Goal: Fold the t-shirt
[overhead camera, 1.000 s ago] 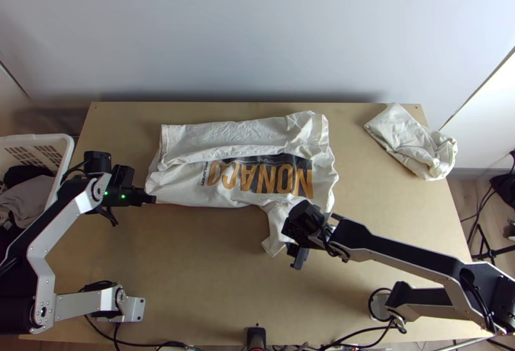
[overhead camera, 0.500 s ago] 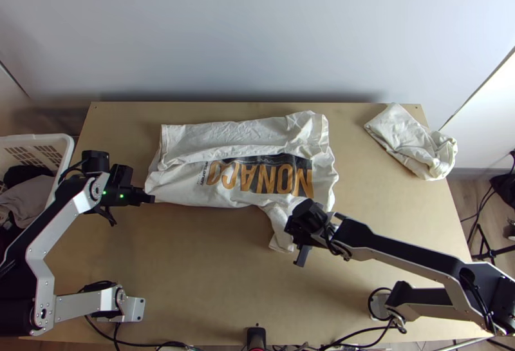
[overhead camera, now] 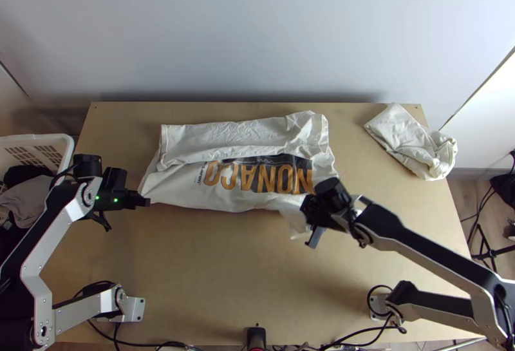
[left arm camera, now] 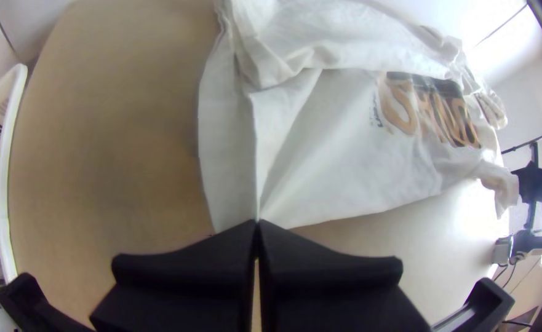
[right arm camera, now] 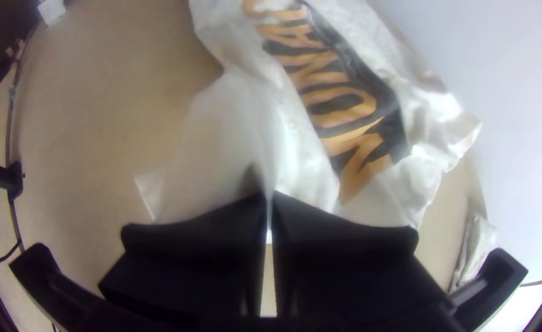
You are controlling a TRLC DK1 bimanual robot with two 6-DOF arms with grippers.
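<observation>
Because the T-shirt [overhead camera: 174, 190] lies lengthwise across the tabletop [overhead camera: 212, 274], its long axis running between our two arms, what counts now is its near edge, with a grip toward each end. At the left end, our left gripper [left arm camera: 258, 225] has its jaws closed on the near corner, pinched right at the tips. Toward the other end, the right gripper [right arm camera: 269, 200] has its jaws closed on bunched fabric by the near sleeve, a loose flap hanging beside them. The far side is already folded inward in a strip, partly covering the print [overhead camera: 267, 177]. We judge the next fold should carry this near edge away from us, over that strip, both arms together. We'd watch the flap, which could tuck under crookedly, and the left corner, whose shallow pinch might slip.
</observation>
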